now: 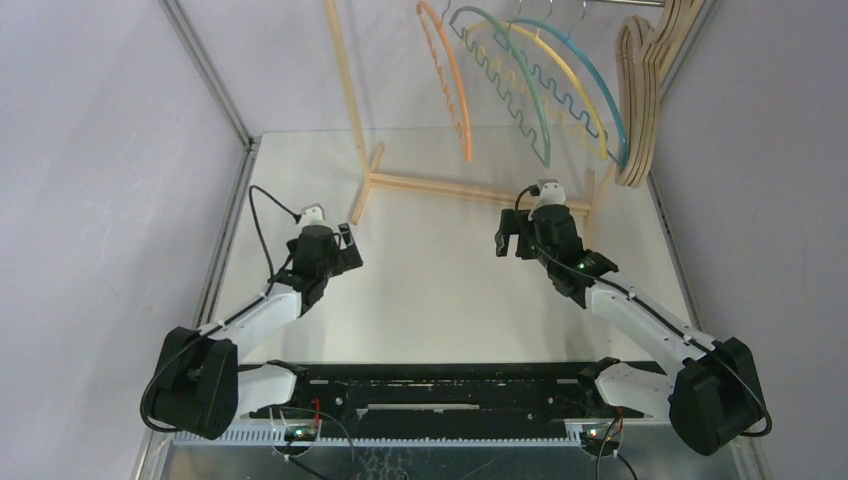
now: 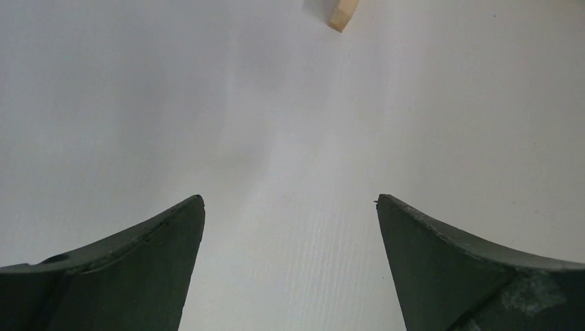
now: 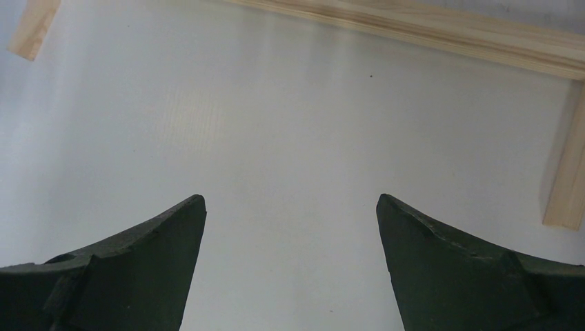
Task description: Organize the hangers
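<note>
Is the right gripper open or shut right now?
Open. The right gripper has its fingers wide apart, with nothing but table between them.

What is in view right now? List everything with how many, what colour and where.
orange hanger: one, orange, hanging at the rack's left end
green hanger: one, green, right of the orange
yellow hanger: one, yellow, between green and teal
teal hanger: one, teal, beside the wooden ones
wooden hangers: several, count unclear, pale wood, rack's right end
rack: one, pale wood, far side of table
table: one, white
left gripper: one, black, open, empty
right gripper: one, black, open, empty, near the rack's base
</note>
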